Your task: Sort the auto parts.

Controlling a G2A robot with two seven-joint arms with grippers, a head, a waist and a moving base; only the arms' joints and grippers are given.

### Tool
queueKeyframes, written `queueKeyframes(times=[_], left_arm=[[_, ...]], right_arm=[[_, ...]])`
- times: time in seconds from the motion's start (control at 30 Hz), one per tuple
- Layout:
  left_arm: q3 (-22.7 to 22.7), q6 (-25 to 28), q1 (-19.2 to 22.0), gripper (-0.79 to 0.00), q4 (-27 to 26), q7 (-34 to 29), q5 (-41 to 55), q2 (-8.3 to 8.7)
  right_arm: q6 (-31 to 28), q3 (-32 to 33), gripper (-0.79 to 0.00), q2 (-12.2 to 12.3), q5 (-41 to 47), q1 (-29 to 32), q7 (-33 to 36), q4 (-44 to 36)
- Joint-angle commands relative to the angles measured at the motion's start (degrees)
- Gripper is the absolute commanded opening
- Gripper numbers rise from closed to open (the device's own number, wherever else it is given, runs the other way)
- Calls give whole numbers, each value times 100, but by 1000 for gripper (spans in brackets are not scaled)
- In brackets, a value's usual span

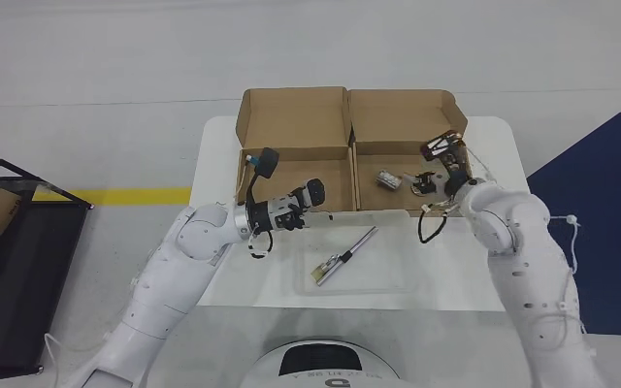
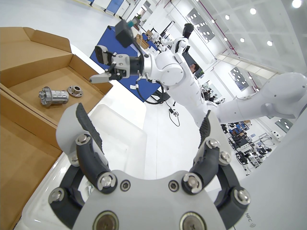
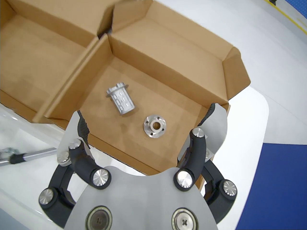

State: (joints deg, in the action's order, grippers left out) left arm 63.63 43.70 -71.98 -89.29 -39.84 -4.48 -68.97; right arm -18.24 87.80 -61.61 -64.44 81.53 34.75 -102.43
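On the clear tray [image 1: 378, 276] at the middle of the worktop [image 1: 505, 145] lie the parts not yet boxed, a slim metal rod [image 1: 345, 256] and a smaller yellowish and metal piece beside it. The rod sits nearer the robot than either end effector, between the two arms. Its long axis runs on a diagonal. The thin end points toward the right-hand box [image 1: 408, 116], and the thicker end (some dark fitting, too small to make out) lies closer to the robot and to the left.

The left end effector [image 2: 144, 111] hangs over the front of the left-hand box [image 1: 291, 116], fingers spread wide with nothing between them, and looks the nearer of the two to the rod. The right end effector [image 3: 146, 111] is over the front of the right-hand box, likewise wide apart and empty. Below it rest a splined cylinder [image 3: 121, 101] and a round flange [image 3: 155, 126], near each other but apart.

A grasp would likely need the fingers turned across that diagonal. From the right wrist the rod is cut off at the edge, and from above the flange is hard to pick out beside the right end effector.
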Motion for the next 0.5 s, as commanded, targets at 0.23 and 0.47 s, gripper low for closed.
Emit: queueKeyframes(times=[0.23,0.47], left_arm=[[329,-434,-350,0,-514,310,-1476,102],[408,-525,-578,0,-766,413,-1889,164]], right_arm=[[-1386,1561,0,63,1381,1454,-2194,-419],[-1829,2135,0,84,1597,1974,-2522,-695]])
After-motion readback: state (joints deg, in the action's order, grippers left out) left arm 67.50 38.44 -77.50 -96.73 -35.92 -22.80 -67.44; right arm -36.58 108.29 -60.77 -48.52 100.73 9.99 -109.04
